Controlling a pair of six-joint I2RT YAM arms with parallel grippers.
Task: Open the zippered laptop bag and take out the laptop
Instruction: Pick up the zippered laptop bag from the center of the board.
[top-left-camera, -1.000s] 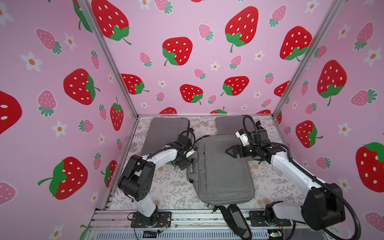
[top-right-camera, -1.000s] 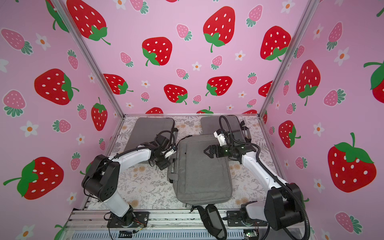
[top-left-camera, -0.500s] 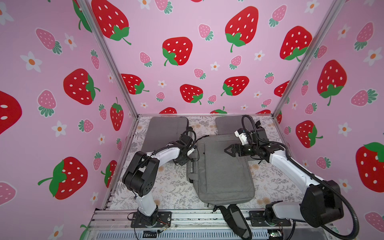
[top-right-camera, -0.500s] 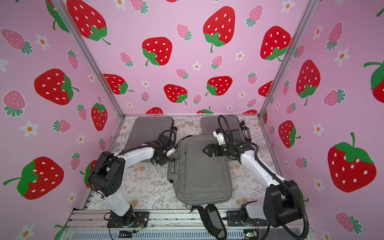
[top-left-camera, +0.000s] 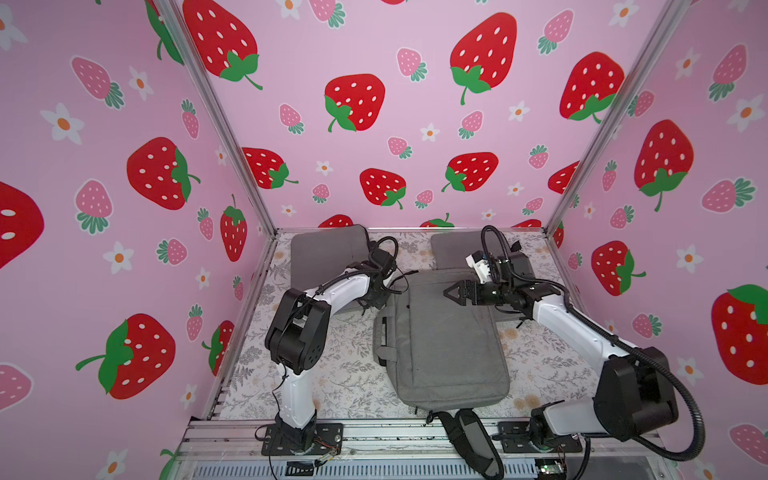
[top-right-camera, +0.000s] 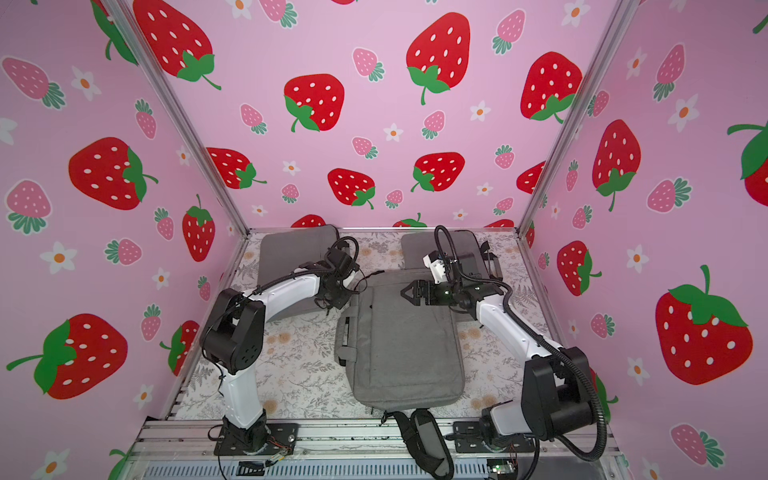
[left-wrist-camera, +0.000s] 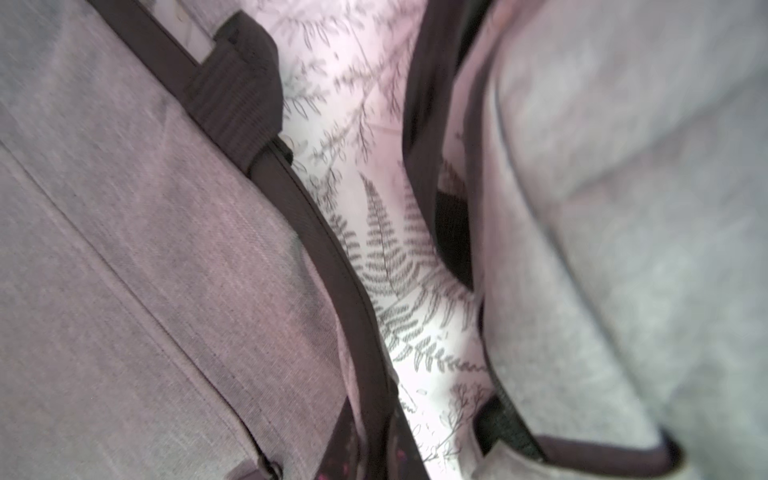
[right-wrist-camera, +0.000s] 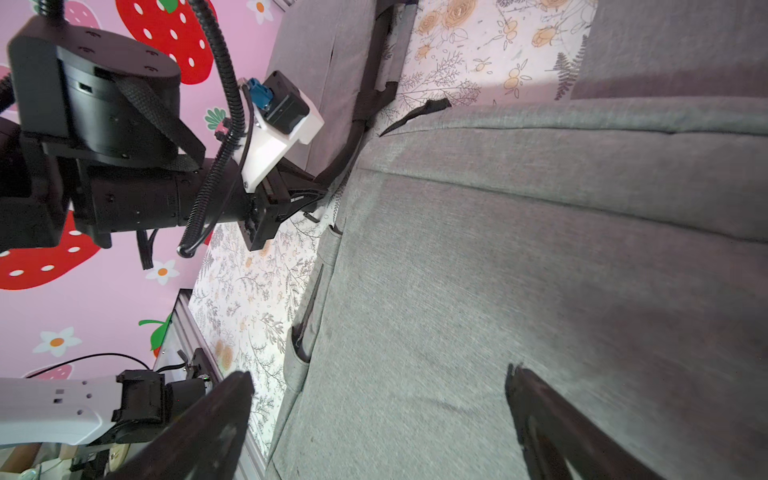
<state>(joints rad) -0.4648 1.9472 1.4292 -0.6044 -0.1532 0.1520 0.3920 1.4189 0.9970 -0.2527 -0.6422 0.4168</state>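
**Operator:** What's different from a second ago?

**Spotter:** The grey sleeve at the back left has shifted and turned. Your laptop bag (top-left-camera: 449, 345) lies flat in the middle of the table (top-left-camera: 332, 374), zipped shut as far as I can see, and no laptop shows. The other change is in your left arm (top-left-camera: 328, 291). Its elbow has folded up and in, while the wrist has stayed at the bag's far left corner.

**Operator:** And the grippers?

**Spotter:** Your right gripper (top-left-camera: 455, 294) hangs just above the bag's far end, jaws spread wide as before, holding nothing. Your left gripper (left-wrist-camera: 372, 453) is the news — it has just closed down. The wrist view shows its fingertips (left-wrist-camera: 351, 444) drawn nearly together at a dark strip (left-wrist-camera: 332, 266) along a grey edge.

**Operator:** Have I got the zipper pull?

**Spotter:** I can't tell — no pull shows, and the wrist view is blurred. I can't even say whether that edge belongs to your bag or to the grey sleeve (top-left-camera: 328, 253) just beyond the bag's corner. If you do have it, I'd judge the unzipping can begin, so draw slowly along the bag's edge. If the bag drags, pin it with your right gripper.
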